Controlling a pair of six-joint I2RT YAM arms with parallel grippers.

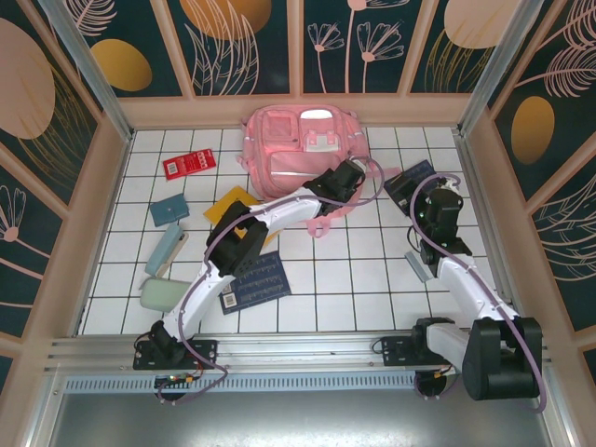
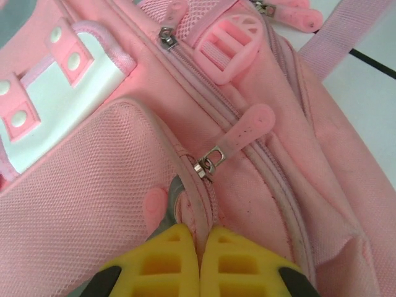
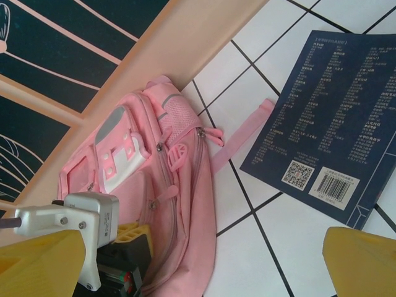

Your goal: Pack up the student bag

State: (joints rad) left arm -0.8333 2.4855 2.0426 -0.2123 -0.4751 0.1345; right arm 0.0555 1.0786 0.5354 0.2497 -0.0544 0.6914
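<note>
The left tool, at the bottom centre of its wrist view, is pinched shut on a pocket seam of the student bag. I cannot tell whether it has a zip pull. The seam runs up-frame. The left arm stretches to the bag at the tabletop's upper middle. The right tool gapes empty.

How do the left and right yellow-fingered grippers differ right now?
Left gripper: jaws shut, pressed onto the large pink fabric backpack at a pocket seam. Right gripper: jaws wide open, above the white tiles near the dark blue book, holding nothing. Both have yellow fingers.
</note>
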